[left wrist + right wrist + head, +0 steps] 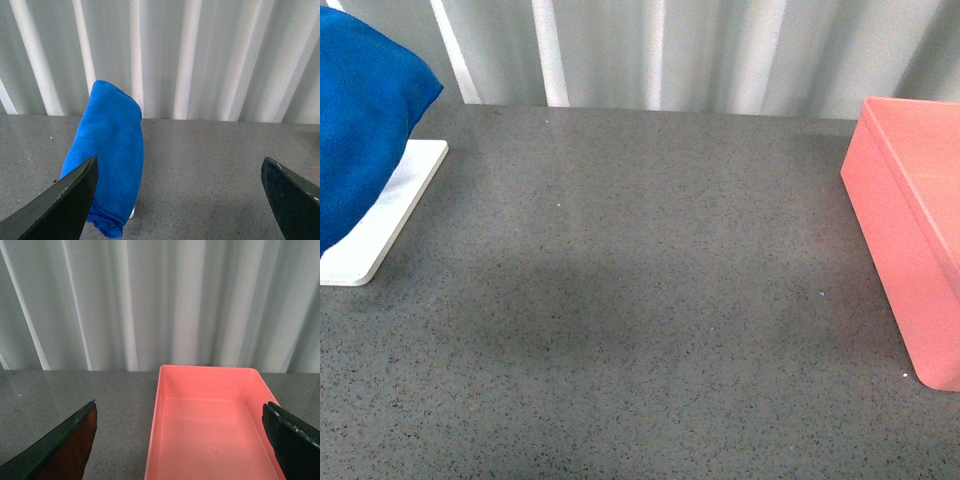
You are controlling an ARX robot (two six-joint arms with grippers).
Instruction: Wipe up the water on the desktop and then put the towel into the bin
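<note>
The blue towel (360,120) hangs draped at the far left of the dark grey speckled desktop (640,300), over a flat white stand. In the left wrist view the towel (107,150) droops ahead of my left gripper (179,172), which is open and holds nothing; the towel's hem lies by one fingertip. The salmon-pink bin (910,230) stands at the right edge of the desktop. My right gripper (180,415) is open above the near end of the bin (210,430), whose inside shows nothing in it. Neither arm appears in the front view. I cannot make out any water.
A flat white stand (385,215) lies under the towel at the left. A pale pleated curtain (650,50) runs along the far edge of the desktop. Between stand and bin the desktop carries a faint darker patch (580,310).
</note>
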